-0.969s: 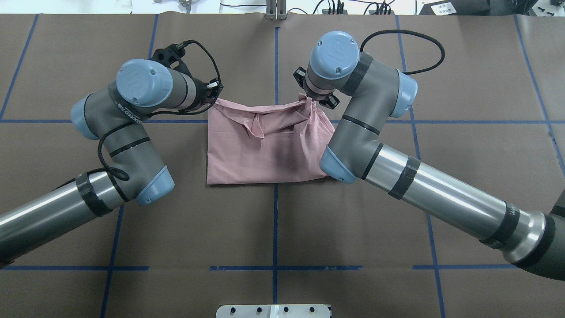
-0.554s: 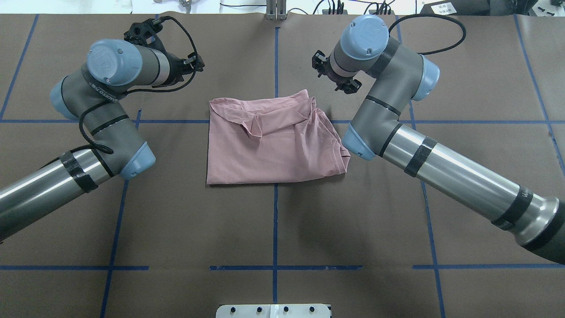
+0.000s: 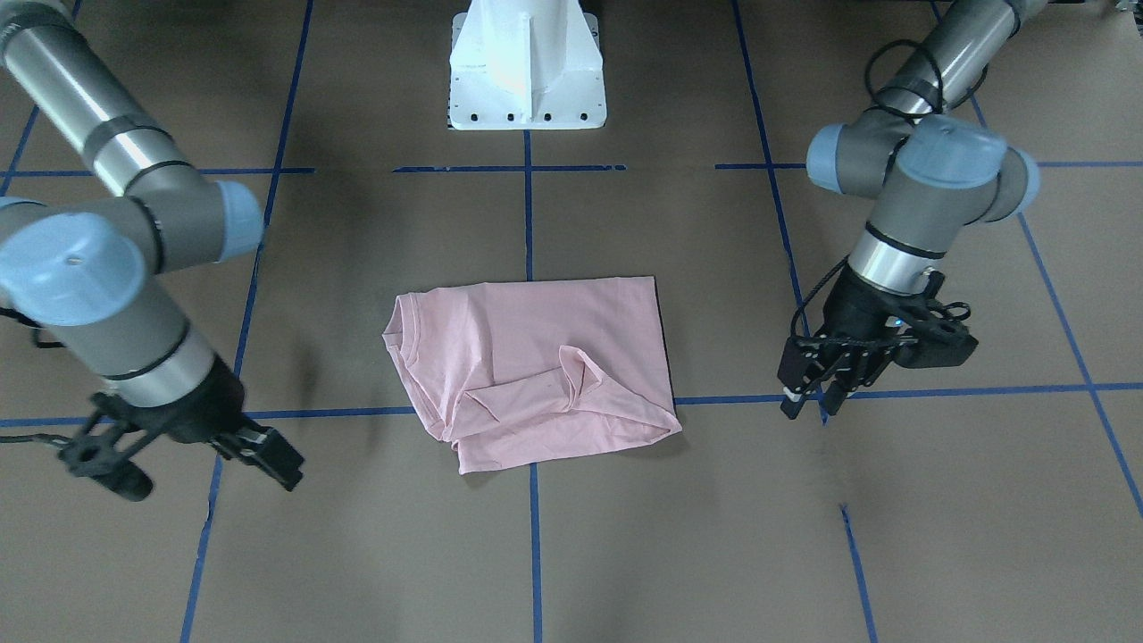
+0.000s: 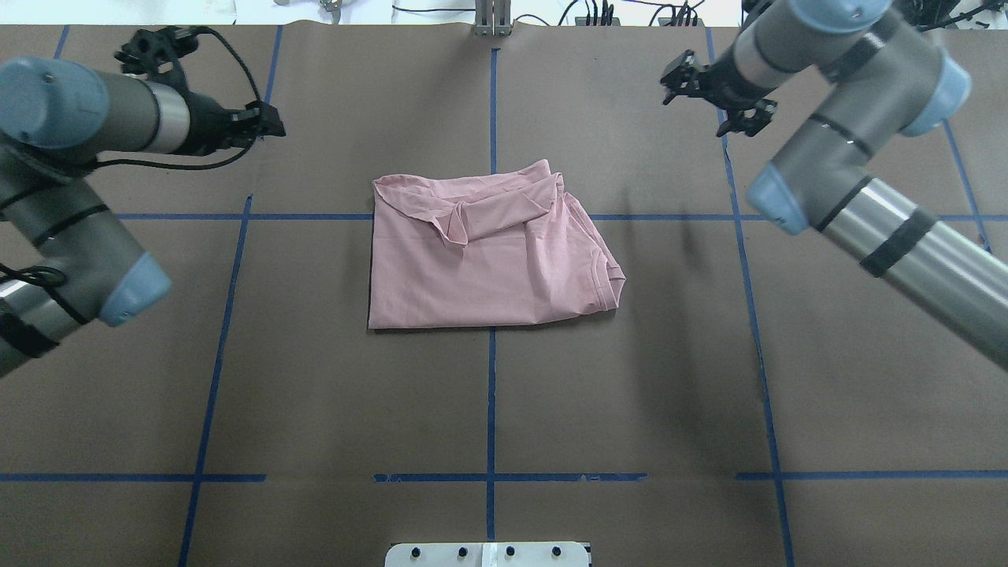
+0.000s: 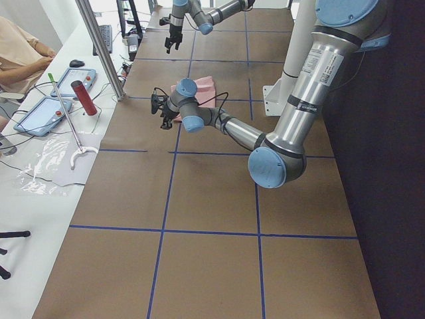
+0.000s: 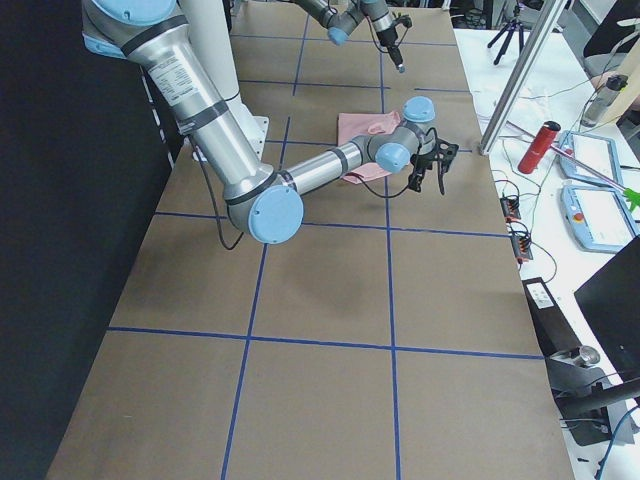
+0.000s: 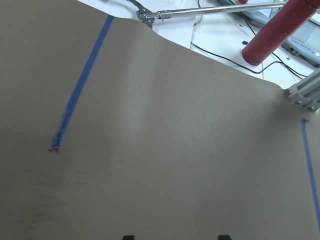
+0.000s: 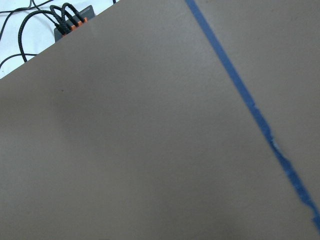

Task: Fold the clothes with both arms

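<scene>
The T-shirt (image 4: 488, 268) lies folded, plain side up, at the middle of the tabletop (image 4: 488, 409). The left gripper (image 3: 808, 404) hovers well to its left, fingers apart. The right gripper (image 3: 279, 466) hovers well to its right; its fingers are parted.

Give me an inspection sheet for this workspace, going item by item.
Surface: brown paper table with a blue tape grid, flat.
Job's things: pink T-shirt folded at centre, plain side up, free of both claws; the top fold is rumpled.
Clutter: nothing seen on the table.
Grippers: left claw open and empty above bare paper; right claw empty, jaws open.
Cables: black cable loops at the left wrist.
Surroundings: red cylinder and tablets at the side bench.
</scene>
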